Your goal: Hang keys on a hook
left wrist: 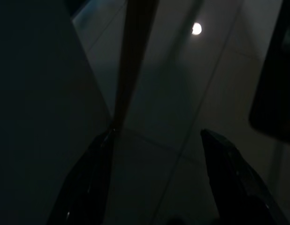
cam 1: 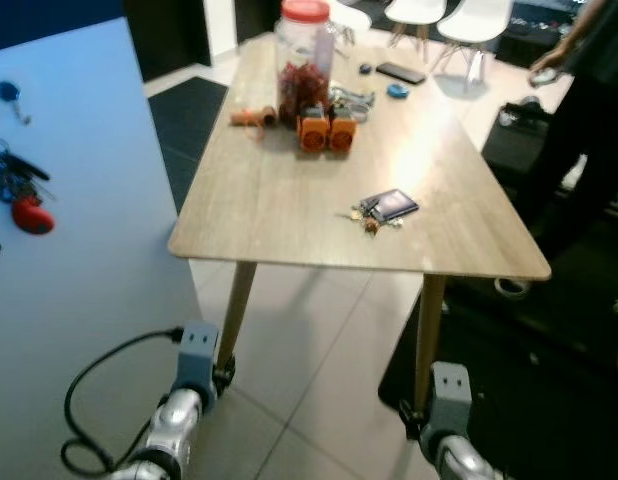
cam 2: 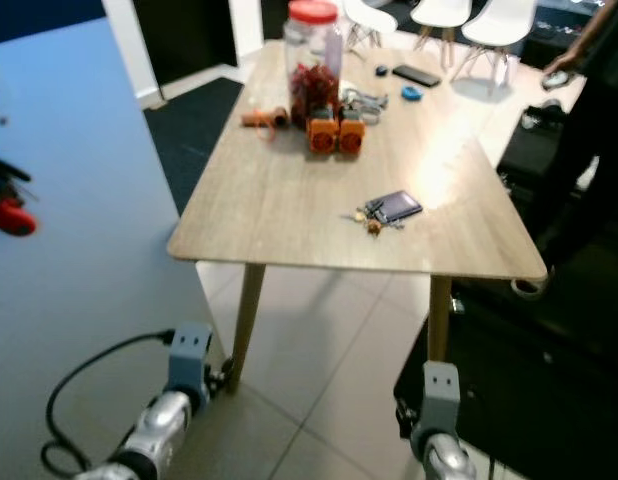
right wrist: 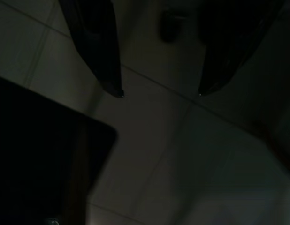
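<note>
We stand before the table (cam 1: 289,215). The keys (cam 1: 387,208) lie on its near right part. Behind them, toward the far end, stands a jar (cam 1: 305,60), with two small boxes (cam 1: 325,131) directly before it. A panel (cam 1: 79,230) stands to our left, with keys on hooks (cam 1: 19,190) hanging on it.

- Left arm (cam 1: 179,415): silver tube, grey boxy wrist block, looping black cable.
- Right arm (cam 1: 451,430): same silver and grey.
- Fingers (right wrist: 95,42): long, black, tapered.
</note>
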